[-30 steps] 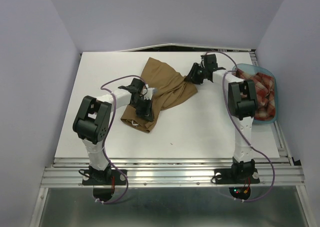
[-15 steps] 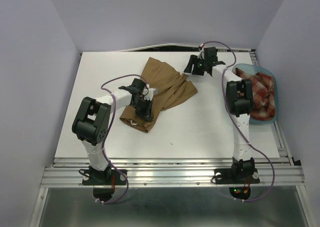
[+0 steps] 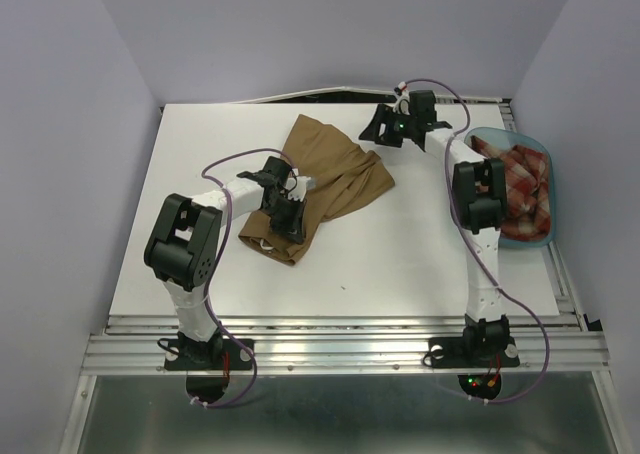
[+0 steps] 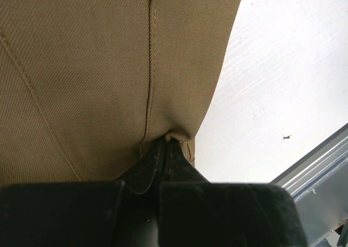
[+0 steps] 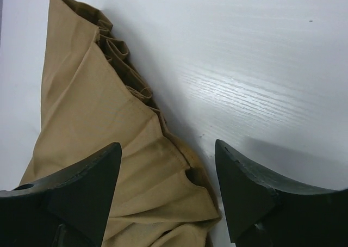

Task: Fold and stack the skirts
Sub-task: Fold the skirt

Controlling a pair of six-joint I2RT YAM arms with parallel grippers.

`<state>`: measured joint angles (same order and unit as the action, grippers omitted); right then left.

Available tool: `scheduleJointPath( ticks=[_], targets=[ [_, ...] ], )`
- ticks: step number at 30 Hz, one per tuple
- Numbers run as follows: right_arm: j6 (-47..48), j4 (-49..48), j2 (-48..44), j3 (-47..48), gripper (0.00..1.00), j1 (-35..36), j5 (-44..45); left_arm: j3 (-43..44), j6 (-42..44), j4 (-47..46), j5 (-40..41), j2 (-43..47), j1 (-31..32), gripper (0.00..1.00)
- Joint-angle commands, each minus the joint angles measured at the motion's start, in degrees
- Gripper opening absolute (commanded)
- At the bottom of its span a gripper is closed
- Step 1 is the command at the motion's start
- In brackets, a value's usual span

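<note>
The tan-brown skirt (image 3: 325, 179) lies rumpled on the white table, from the back middle down to the left arm. My left gripper (image 3: 287, 220) is shut on its near hem; in the left wrist view the fingertips (image 4: 163, 149) pinch a fold of the tan cloth (image 4: 98, 67). My right gripper (image 3: 377, 130) is open and empty, held above the skirt's far right corner; the right wrist view shows its fingers (image 5: 92, 173) spread over the rumpled cloth (image 5: 130, 165). The red-and-cream plaid skirt (image 3: 522, 184) lies bunched in the blue tub (image 3: 533, 236) at the right.
The white table (image 3: 400, 264) ends at a metal rail (image 3: 340, 344) in front. Purple walls stand at the back and both sides. The tub sits at the table's right edge beside the right arm (image 3: 480, 204).
My right gripper has let go of the skirt's right corner and has moved up and back, toward the far edge. The skirt's corner lies on the table. The left gripper has not moved.
</note>
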<state>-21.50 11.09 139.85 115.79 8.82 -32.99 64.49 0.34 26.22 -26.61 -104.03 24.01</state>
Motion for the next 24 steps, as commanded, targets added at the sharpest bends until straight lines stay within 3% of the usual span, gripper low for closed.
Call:
scheduleJointPath(
  ticks=[1,9,15,17,21,23,24],
  targets=[
    [0.5,-3.8,0.5,4.5,0.75,2.2,-1.2,-3.2,3.7,5.1,9.8,-4.0,-0.4,0.0],
    [1.2,-4.5,3.6,6.0,0.7,3.9,-3.7,-3.5,3.7,4.8,9.3,-4.3,-0.4,0.0],
    [2.7,-3.4,4.8,7.8,0.75,5.1,-1.5,-2.9,3.6,5.0,8.7,-4.8,-0.4,0.0],
    [2.8,-3.4,5.4,8.4,0.63,5.6,-1.7,-2.9,3.5,5.0,8.8,-4.8,-0.4,0.0],
    [3.2,-1.9,4.4,8.0,0.29,5.6,-2.2,-3.2,3.5,5.0,8.9,-4.4,-0.4,0.0],
    [4.3,0.1,3.2,8.2,0.04,5.6,-2.3,-3.1,3.5,4.9,8.9,-4.5,-0.4,0.0],
    [4.6,0.9,3.0,8.5,0.01,5.6,-2.4,-3.1,3.5,4.9,8.9,-4.6,-0.4,0.0]
  ],
)
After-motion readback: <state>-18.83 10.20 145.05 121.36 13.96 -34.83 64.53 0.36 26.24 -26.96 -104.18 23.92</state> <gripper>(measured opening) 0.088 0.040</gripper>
